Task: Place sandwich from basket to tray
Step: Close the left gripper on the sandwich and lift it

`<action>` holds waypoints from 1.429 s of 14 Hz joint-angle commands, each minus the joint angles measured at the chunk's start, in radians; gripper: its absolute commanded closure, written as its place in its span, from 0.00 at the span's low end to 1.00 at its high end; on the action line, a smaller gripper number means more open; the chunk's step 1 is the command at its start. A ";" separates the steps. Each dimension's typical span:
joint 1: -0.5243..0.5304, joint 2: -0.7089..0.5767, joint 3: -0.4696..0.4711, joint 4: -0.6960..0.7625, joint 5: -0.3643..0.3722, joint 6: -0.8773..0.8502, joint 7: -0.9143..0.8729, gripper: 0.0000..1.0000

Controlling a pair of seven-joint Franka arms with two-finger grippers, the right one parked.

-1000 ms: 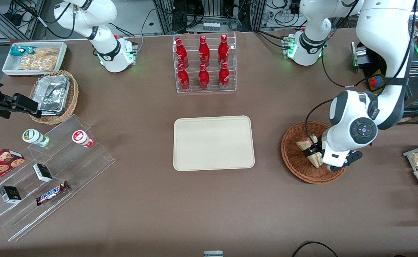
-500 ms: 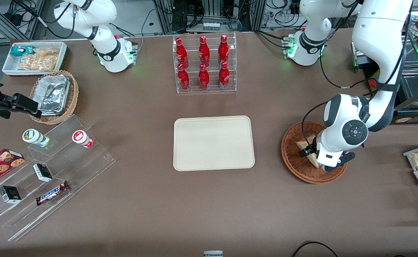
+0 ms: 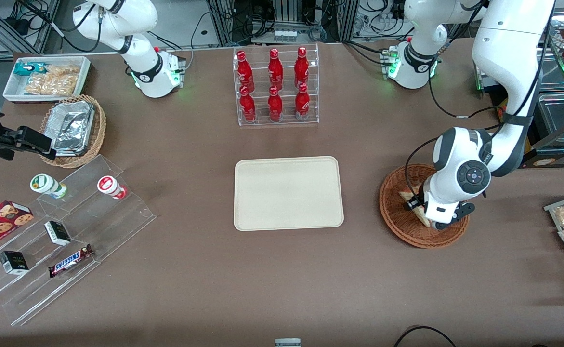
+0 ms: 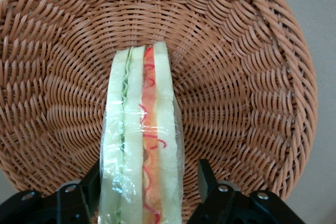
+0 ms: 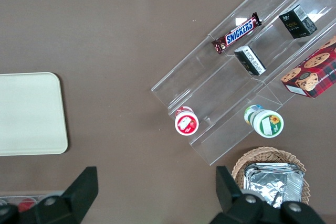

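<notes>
One sandwich [image 4: 140, 140] stands on edge in the basket [image 3: 393, 212], film-wrapped, with the gripper [image 4: 148, 195] straddling it — fingers apart, one pad seemingly against the bread, the other a little clear of it. The grasp is not made yet. Risks as I judge them: the film is slick and the bread soft, so a light squeeze could let the wedge slip out on the lift, while a hard one would crush it. A low carry could also catch the basket's rim. The tray [image 3: 289, 193] lies well apart, toward the parked arm's end — a long way to hold on.
</notes>
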 commanded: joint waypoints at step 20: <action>-0.124 0.011 -0.140 0.289 0.022 -0.230 0.194 0.88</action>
